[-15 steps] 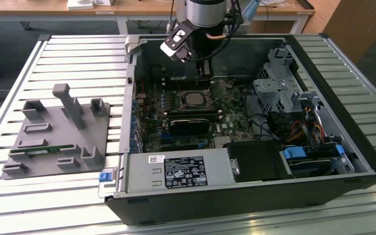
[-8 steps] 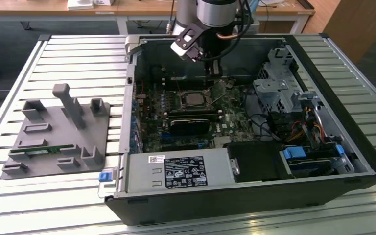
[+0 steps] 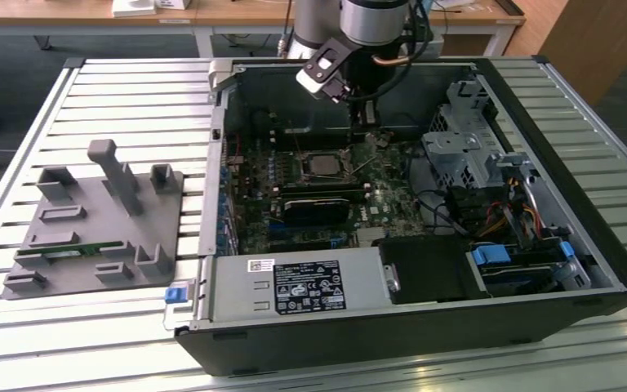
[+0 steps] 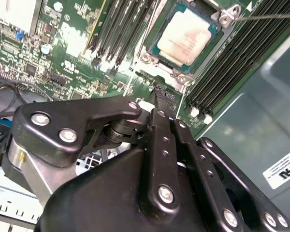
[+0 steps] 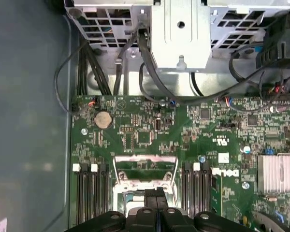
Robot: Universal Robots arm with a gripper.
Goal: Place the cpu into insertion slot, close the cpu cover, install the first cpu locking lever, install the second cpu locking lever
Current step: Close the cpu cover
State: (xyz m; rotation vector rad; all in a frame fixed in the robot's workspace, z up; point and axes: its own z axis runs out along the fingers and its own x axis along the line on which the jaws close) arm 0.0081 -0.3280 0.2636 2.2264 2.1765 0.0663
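Inside the computer case (image 3: 401, 343), from the exterior view, the gripper (image 3: 362, 129) hangs just beside the insertion slot (image 3: 320, 166). Second wrist view: the cpu (image 4: 186, 36), a pale silvery square, lies in that slot. It is likely light, stiff and fragile, best held by its edges. First wrist view: fingers (image 5: 150, 198) pressed together, empty; the cpu cover (image 5: 145, 159) seems raised.

The small square cpu (image 4: 186, 37) with its silvery metal top is looking smooth and dull. The silver slatted metal table (image 3: 128, 90) is shining.

jaws — pressed together at insertion slot (image 5: 129, 195) | motherboard (image 5: 145, 135) — green | drive cage (image 5: 180, 34) beside it
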